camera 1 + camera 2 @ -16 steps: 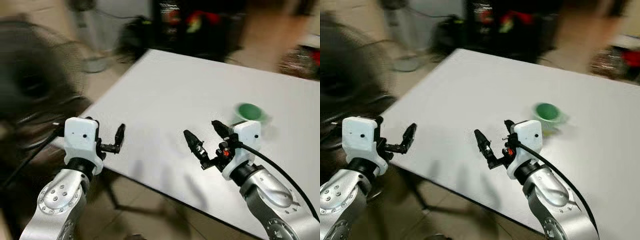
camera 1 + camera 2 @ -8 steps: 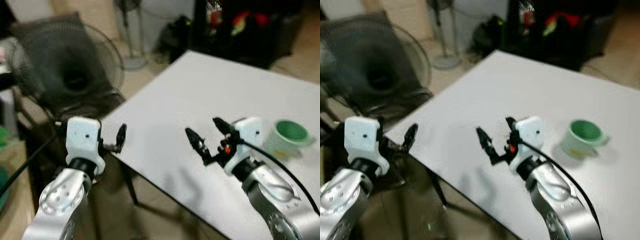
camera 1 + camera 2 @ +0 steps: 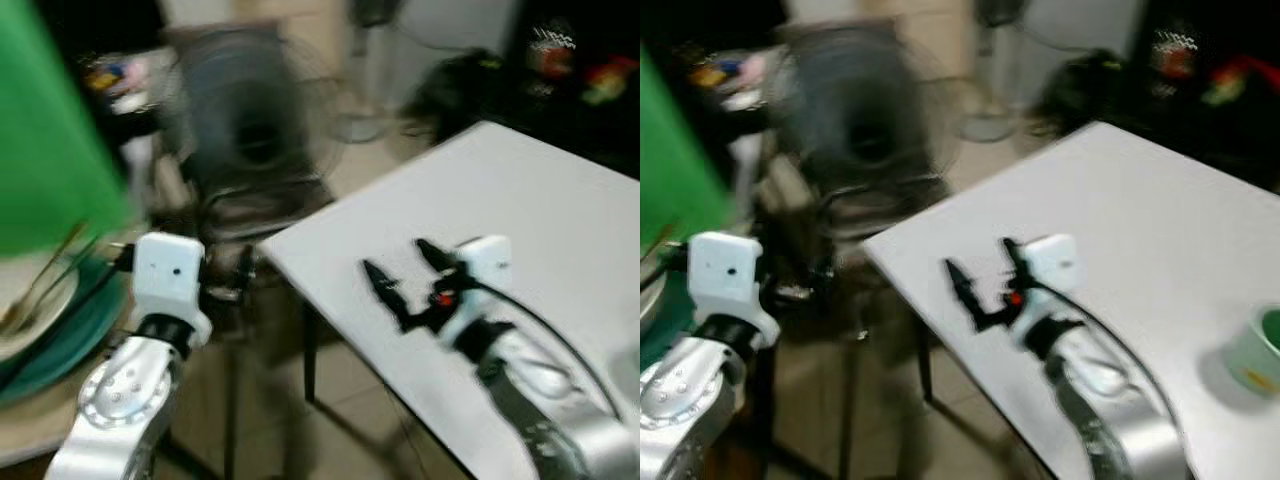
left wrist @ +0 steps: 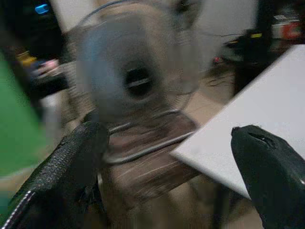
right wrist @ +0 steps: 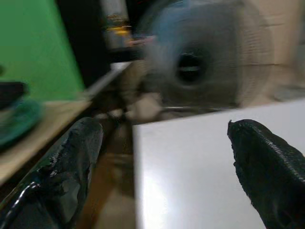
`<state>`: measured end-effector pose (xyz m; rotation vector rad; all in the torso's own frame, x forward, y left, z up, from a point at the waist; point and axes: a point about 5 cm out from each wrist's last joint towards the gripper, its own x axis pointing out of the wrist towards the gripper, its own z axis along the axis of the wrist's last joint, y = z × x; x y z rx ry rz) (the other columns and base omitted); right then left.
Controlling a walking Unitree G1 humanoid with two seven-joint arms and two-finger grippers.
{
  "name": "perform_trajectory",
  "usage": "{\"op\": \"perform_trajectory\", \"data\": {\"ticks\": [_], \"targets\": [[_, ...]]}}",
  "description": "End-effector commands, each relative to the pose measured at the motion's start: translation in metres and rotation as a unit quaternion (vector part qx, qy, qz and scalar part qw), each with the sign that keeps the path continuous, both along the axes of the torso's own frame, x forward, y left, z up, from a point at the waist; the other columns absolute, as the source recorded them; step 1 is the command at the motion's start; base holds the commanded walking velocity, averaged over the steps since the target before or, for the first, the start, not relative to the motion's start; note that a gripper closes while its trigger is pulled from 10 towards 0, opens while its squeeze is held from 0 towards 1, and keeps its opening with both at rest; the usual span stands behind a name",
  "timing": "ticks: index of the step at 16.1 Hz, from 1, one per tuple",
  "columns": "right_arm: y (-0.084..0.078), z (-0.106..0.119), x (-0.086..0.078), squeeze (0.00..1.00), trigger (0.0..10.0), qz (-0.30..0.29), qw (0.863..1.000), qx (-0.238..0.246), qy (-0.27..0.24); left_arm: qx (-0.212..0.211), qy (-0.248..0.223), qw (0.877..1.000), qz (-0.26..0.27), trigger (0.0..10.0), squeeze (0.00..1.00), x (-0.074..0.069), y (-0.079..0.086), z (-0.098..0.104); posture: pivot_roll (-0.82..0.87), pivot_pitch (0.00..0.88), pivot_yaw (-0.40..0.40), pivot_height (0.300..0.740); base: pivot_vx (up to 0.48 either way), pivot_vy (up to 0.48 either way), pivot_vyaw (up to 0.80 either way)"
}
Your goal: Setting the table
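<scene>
**White table ahead, dishes off to my left**

White tabletop (image 3: 1160,230) runs under my right gripper (image 3: 405,282), whose 2 fingers stand well apart and hold nothing. My left gripper (image 4: 171,176) hangs off the table's near-left corner, also spread wide and empty, looking toward a floor fan (image 3: 255,125).

A pale green cup (image 3: 1262,352) sits on the table, at the right edge of my view. On a wooden side surface (image 3: 40,425) to my left lies a teal plate (image 3: 60,335) with a white dish (image 3: 35,305) on it and thin cutlery, perhaps a spoon among it; blur hides detail.

I judge the dishes stiff, glazed, slippery and breakable, best pinched at the rim. The cup looks light; its wall or handle would serve.

Open room is generous over the tabletop. The gap between the table corner and the side surface is tight, with the fan behind it.
</scene>
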<state>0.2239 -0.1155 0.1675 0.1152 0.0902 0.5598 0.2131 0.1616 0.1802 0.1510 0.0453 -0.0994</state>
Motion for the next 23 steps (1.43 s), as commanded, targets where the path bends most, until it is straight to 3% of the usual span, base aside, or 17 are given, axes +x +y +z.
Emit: {"op": "perform_trajectory", "data": {"ticks": [1,8,12,15,19,21,23], "targets": [[-0.005,0.001,0.002,1.0,10.0,-0.009,1.0,-0.002,-0.006,-0.002,-0.001,1.0,-0.002,10.0,0.0,0.0,-0.001,0.001,-0.08,0.0,0.039,0.74,0.0,0.0,0.8],[-0.009,-0.003,0.004,1.0,10.0,-0.014,1.0,0.006,0.001,0.001,0.0,1.0,-0.006,10.0,0.0,-0.002,-0.003,0.0,-0.07,0.0,0.033,0.74,0.0,0.384,0.8],[-0.008,-0.004,0.005,1.0,10.0,-0.009,1.0,0.007,0.001,0.035,-0.008,0.999,0.002,10.0,0.0,-0.002,-0.001,0.002,-0.07,0.0,0.031,0.74,0.0,-0.12,0.8],[-0.008,-0.004,0.007,1.0,10.0,-0.008,1.0,0.006,-0.002,0.027,-0.007,1.0,0.014,10.0,0.0,0.002,0.003,0.003,-0.07,0.0,0.034,0.74,0.0,-0.48,0.8],[-0.013,-0.005,0.017,1.0,10.0,-0.057,0.998,0.005,0.001,0.016,0.001,0.999,0.03,10.0,0.0,0.005,0.008,0.001,-0.07,0.0,0.032,0.74,0.0,0.0,0.8],[-0.017,-0.003,0.021,1.0,10.0,-0.092,0.995,0.026,0.004,0.017,0.001,1.0,0.025,10.0,0.0,0.006,0.007,0.0,-0.07,0.0,0.031,0.74,0.0,0.0,0.0],[-0.017,0.0,0.025,1.0,10.0,-0.092,0.996,0.014,-0.006,0.004,-0.005,1.0,0.011,10.0,0.0,0.008,0.005,0.003,-0.07,0.0,0.03,0.74,0.0,0.0,0.0]]}}
